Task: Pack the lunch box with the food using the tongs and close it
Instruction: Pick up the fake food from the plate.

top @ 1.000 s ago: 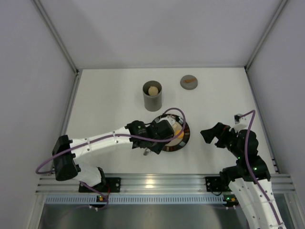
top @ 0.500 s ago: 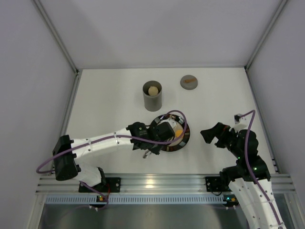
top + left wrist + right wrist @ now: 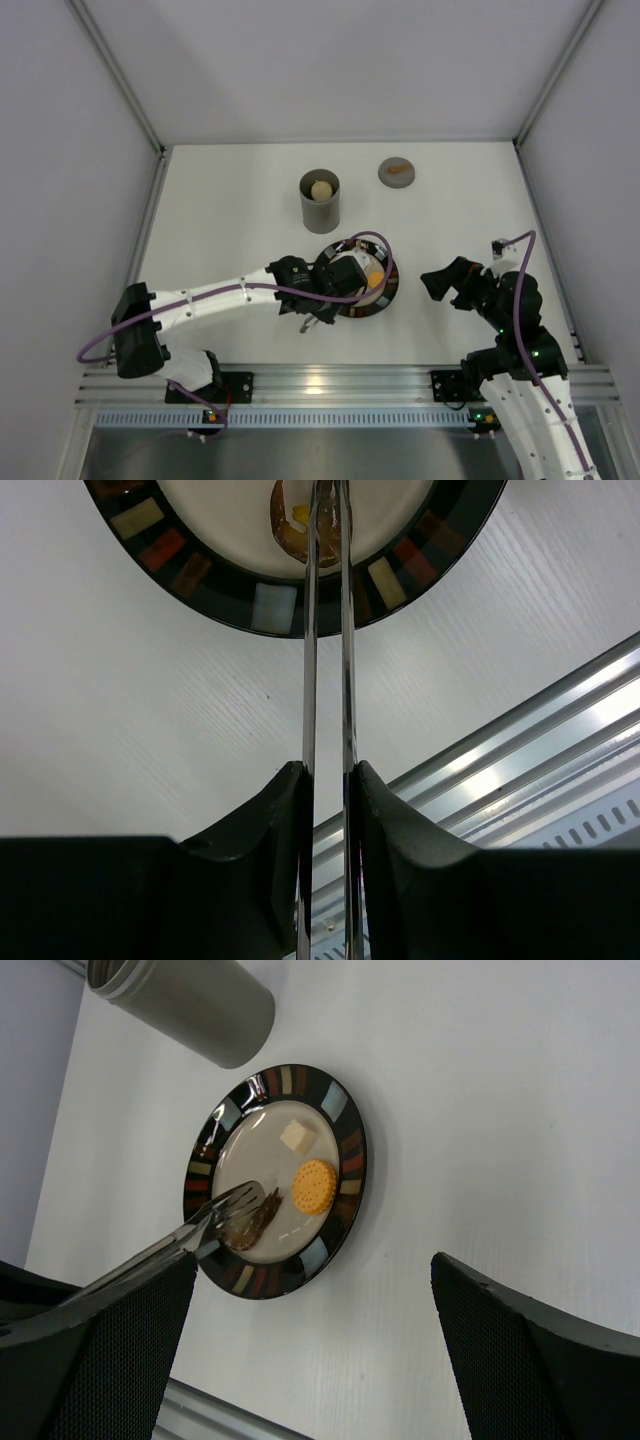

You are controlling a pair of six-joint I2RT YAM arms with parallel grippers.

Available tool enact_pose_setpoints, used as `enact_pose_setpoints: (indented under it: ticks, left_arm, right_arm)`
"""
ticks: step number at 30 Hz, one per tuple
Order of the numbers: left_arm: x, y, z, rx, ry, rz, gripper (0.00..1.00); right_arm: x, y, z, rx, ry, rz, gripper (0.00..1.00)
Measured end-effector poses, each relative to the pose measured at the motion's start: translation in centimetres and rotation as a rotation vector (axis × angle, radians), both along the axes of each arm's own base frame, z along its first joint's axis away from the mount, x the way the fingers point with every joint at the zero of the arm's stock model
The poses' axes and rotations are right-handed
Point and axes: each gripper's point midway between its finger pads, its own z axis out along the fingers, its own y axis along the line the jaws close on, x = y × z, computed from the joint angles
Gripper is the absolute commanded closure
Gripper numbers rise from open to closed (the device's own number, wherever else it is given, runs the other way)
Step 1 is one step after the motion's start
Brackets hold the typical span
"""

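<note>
Across the white worktop (image 3: 230, 200), the lunch box (image 3: 320, 214) stands upright beyond the plate (image 3: 352, 1145), toward the far edge and slightly left of it, near but not touching, with a cream ball (image 3: 320, 189) showing in its round mouth. Its lid (image 3: 397, 172) lies flat to the right of it, well apart. Of the two arms the left is plainly nearer. The left end effector (image 3: 328, 780) is clamped on the tongs (image 3: 309, 680) and hangs over the plate's near-left rim, so the tongs' long axis runs from there inward over the plate. The right end effector (image 3: 312, 1290) hangs off the plate's right side with its jaws wide apart, holding nothing. The tong tips are drawn close together at a dark brown piece (image 3: 250, 1225); whether it is truly pinched I cannot tell. An orange cracker (image 3: 314, 1186) and a cream cube (image 3: 297, 1136) lie just beside it. Carrying the piece would probably mean lifting it, then moving away from the arm bases over bare worktop and above the canister's rim.
</note>
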Motion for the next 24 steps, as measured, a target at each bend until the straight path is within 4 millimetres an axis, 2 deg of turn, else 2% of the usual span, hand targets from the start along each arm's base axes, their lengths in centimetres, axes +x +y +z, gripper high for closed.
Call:
enact_pose_setpoints:
  ticks: [3, 6, 14, 19, 24]
  left_arm:
    - [0.0, 0.0, 0.0, 0.002, -0.001, 0.0, 0.59]
    - [0.0, 0.0, 0.0, 0.002, -0.002, 0.001, 0.56]
    - [0.1, 0.0, -0.1, 0.007, -0.001, 0.001, 0.56]
    - [0.1, 0.0, -1.0, 0.033, 0.009, 0.001, 0.68]
    - [0.1, -0.1, -1.5, 0.054, 0.016, -0.001, 0.72]
  right_arm:
    - [0.0, 0.0, 0.0, 0.0, 0.0, 0.0, 0.0]
    - [0.0, 0.0, 0.0, 0.0, -0.001, 0.0, 0.01]
    - [0.0, 0.0, 0.0, 0.0, -0.001, 0.0, 0.0]
    - [0.0, 0.0, 0.0, 0.0, -0.001, 0.0, 0.0]
    - [0.0, 0.0, 0.0, 0.0, -0.001, 0.0, 0.01]
